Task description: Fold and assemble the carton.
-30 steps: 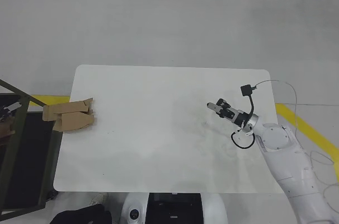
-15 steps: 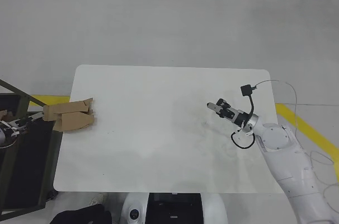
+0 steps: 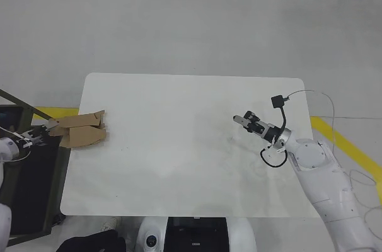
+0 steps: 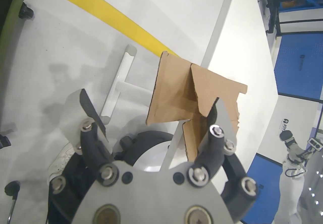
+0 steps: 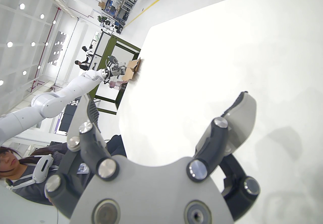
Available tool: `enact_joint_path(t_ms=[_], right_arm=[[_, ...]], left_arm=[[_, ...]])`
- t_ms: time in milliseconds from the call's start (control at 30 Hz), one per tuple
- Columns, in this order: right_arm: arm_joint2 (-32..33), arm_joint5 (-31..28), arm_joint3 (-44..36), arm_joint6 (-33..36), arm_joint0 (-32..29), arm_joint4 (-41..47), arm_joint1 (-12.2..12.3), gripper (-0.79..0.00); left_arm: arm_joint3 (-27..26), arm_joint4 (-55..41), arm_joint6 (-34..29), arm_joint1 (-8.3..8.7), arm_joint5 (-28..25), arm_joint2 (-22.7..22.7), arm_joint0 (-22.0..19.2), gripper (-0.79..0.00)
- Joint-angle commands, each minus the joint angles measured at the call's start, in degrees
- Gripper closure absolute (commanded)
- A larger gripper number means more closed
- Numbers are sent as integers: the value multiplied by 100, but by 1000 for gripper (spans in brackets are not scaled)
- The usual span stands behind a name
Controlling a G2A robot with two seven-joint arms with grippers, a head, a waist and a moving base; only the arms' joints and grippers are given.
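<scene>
A flat brown cardboard carton [image 3: 81,129] lies on the white table's [image 3: 191,157] left edge, part of it hanging over the floor. My left gripper [image 3: 46,128] is open at that overhanging end. In the left wrist view the carton [image 4: 174,91] sits just ahead of the left gripper [image 4: 151,101], and one fingertip [image 4: 218,111] overlaps the carton's edge. My right gripper [image 3: 241,119] hangs open over the table's right part with nothing in it. The right wrist view has the right gripper [image 5: 166,101] near, with the carton [image 5: 133,66] far off.
A dark green cart frame [image 3: 14,170] stands right beside the table's left edge, under my left arm. A yellow floor line [image 4: 88,5] runs past the table. A white table leg bar [image 4: 118,78] shows below the carton.
My left arm has come in from the left, and its gripper has moved up to the carton's overhanging end. The right arm and the carton have kept still.
</scene>
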Motion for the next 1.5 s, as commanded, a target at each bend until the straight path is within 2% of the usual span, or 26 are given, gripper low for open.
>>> enact_joint_path(t_ms=[0, 67, 100, 167, 433, 700, 900, 1133, 1467], right_arm=[[0, 0, 0, 0, 0, 0, 0, -785], [0, 0, 0, 0, 0, 0, 0, -785], [0, 0, 0, 0, 0, 0, 0, -785], [0, 0, 0, 0, 0, 0, 0, -785], [0, 0, 0, 0, 0, 0, 0, -785], [0, 0, 0, 0, 0, 0, 0, -785], [0, 0, 0, 0, 0, 0, 0, -785], [0, 0, 0, 0, 0, 0, 0, -785], [0, 0, 0, 0, 0, 0, 0, -785]], left_arm=[[44, -18, -43, -29, 6, 16, -51, -296], [77, -9, -20, -53, 18, 35, -93, -197], [101, -24, -6, -65, 41, 35, -116, -102], [144, -95, -12, -91, 80, 25, -160, 0], [207, -546, -293, -124, -51, -130, -337, 0], [56, -1440, -1159, -89, -127, -476, -612, 0], [-267, -1922, -1790, -168, -39, -536, -824, 0], [-682, -2461, -2161, -476, 280, -298, -989, 0], [-1098, -3122, -2475, -1161, 596, 486, -1129, 0]])
